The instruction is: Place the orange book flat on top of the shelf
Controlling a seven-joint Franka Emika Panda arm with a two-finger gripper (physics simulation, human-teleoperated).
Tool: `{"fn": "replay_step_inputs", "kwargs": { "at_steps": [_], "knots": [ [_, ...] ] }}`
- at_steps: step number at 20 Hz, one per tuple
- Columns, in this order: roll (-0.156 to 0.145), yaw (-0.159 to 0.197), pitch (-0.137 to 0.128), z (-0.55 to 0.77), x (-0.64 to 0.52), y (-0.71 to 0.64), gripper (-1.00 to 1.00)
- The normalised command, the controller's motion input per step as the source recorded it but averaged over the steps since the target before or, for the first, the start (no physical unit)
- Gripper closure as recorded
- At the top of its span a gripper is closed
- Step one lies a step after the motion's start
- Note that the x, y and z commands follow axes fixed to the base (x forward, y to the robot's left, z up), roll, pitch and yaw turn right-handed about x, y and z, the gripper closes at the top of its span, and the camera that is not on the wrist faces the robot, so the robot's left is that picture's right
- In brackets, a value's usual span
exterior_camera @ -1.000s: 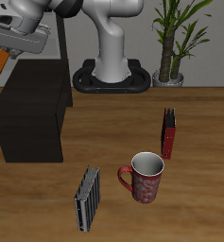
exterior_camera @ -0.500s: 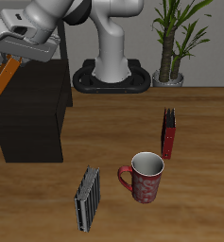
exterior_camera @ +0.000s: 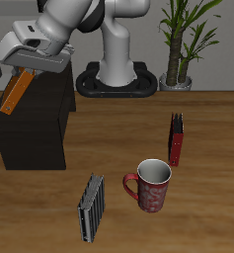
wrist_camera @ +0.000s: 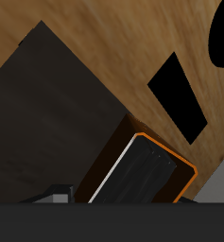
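Note:
The orange book [exterior_camera: 15, 92] is thin with a pale page edge; it hangs tilted from my gripper [exterior_camera: 23, 69] just above the flat top of the low black shelf [exterior_camera: 35, 128]. The gripper is shut on the book's upper end, over the shelf's far side from the mug. In the wrist view the orange book [wrist_camera: 146, 175] shows its orange rim and pale page edge, with the shelf top [wrist_camera: 47, 113] beneath it. My fingertips are hidden only in the exterior view.
A red mug [exterior_camera: 151, 184] stands near the table's front. A dark red book [exterior_camera: 176, 138] stands upright behind it. A grey striped book [exterior_camera: 91, 208] stands near the front edge. A potted plant [exterior_camera: 183, 44] and the robot base [exterior_camera: 118, 74] are at the back.
My gripper has moved with the orange book toward the middle of the shelf and lower. The book now hangs over the shelf top instead of beyond its outer edge.

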Motion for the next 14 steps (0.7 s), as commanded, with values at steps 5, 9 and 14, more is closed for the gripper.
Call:
{"fn": "replay_step_inputs", "kwargs": {
  "at_steps": [5, 9, 14],
  "knots": [
    [0.028, 0.001, 0.032, -0.13, 0.11, 0.15, 1.00],
    [-0.008, 0.019, 0.023, -0.19, 0.08, 0.04, 1.00],
    [0.023, 0.007, 0.045, -0.21, 0.07, 0.04, 1.00]
  ]
}}
